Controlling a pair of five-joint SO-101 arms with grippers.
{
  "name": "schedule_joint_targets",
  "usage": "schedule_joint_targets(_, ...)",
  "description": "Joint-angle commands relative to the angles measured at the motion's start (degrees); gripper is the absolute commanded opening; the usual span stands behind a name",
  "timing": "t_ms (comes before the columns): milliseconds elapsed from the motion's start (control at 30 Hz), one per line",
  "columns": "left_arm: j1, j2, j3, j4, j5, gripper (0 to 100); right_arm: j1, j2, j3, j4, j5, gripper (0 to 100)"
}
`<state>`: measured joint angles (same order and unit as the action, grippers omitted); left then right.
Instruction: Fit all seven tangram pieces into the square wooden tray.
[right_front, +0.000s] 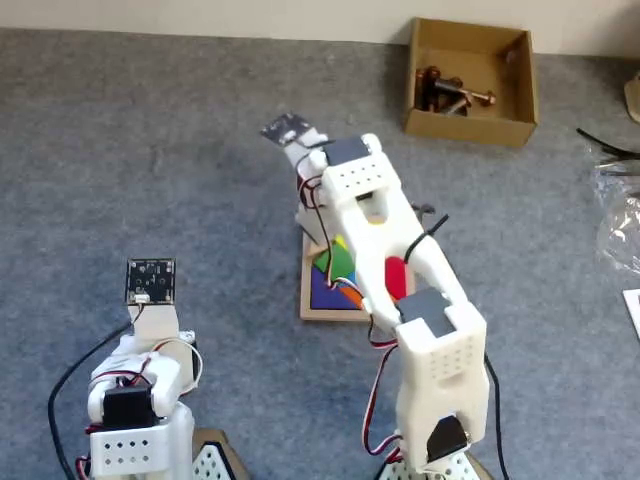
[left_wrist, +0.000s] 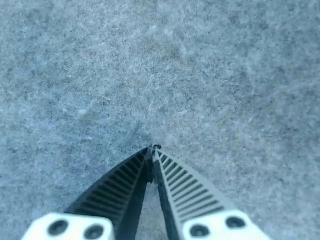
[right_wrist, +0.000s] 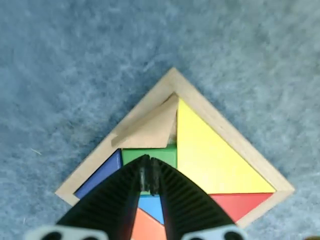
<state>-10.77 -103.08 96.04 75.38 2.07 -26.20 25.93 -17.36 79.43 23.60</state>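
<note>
The square wooden tray (right_wrist: 230, 132) lies on the grey carpet with coloured pieces inside: a large yellow triangle (right_wrist: 205, 150), a red piece (right_wrist: 240, 202), a green square (right_wrist: 162, 154), a dark blue piece (right_wrist: 100, 172) and an orange one (right_wrist: 147, 227). A tan wooden triangle (right_wrist: 152, 127) sits tilted at one corner, with an edge overhanging the tray's rim. My right gripper (right_wrist: 150, 172) is shut and empty, just above the green square. In the high view the right arm (right_front: 360, 185) covers much of the tray (right_front: 330, 316). My left gripper (left_wrist: 152, 148) is shut over bare carpet.
A cardboard box (right_front: 470, 80) with small metal parts stands at the back right. A clear plastic bag (right_front: 620, 225) lies at the right edge. The left arm (right_front: 140, 380) is folded at the front left, well away from the tray.
</note>
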Motion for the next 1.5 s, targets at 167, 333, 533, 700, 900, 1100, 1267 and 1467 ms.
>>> schedule_joint_targets(167, -0.48, 0.4, 1.19, 0.44, 0.09, 0, -1.98, -4.44, -3.12, -5.05, 0.18, 0.4)
schedule_joint_targets(333, -0.48, 0.4, 1.19, 0.44, 0.09, 0, -4.44, -4.44, -3.38, -5.49, 0.18, 0.4)
schedule_joint_targets(533, -0.48, 0.4, 1.19, 0.44, 0.09, 0, -5.67, -4.26, -2.86, -6.99, 0.18, 0.4)
schedule_joint_targets(700, -0.48, 0.4, 1.19, 0.44, 0.09, 0, -5.76, -3.12, 0.92, -11.03, 0.18, 0.4)
schedule_joint_targets(900, -0.48, 0.4, 1.19, 0.44, 0.09, 0, -5.49, -1.1, 1.1, -11.65, 0.35, 0.4)
schedule_joint_targets(1100, -0.48, 0.4, 1.19, 0.44, 0.09, 0, -5.32, 1.89, 1.27, -11.74, 0.44, 0.4)
schedule_joint_targets(1267, -0.48, 0.4, 1.19, 0.44, 0.09, 0, -4.09, 3.74, 1.19, -11.56, 0.44, 0.4)
schedule_joint_targets(1467, -0.48, 0.4, 1.19, 0.44, 0.09, 0, -1.19, 3.65, 1.27, -11.38, 0.35, 0.4)
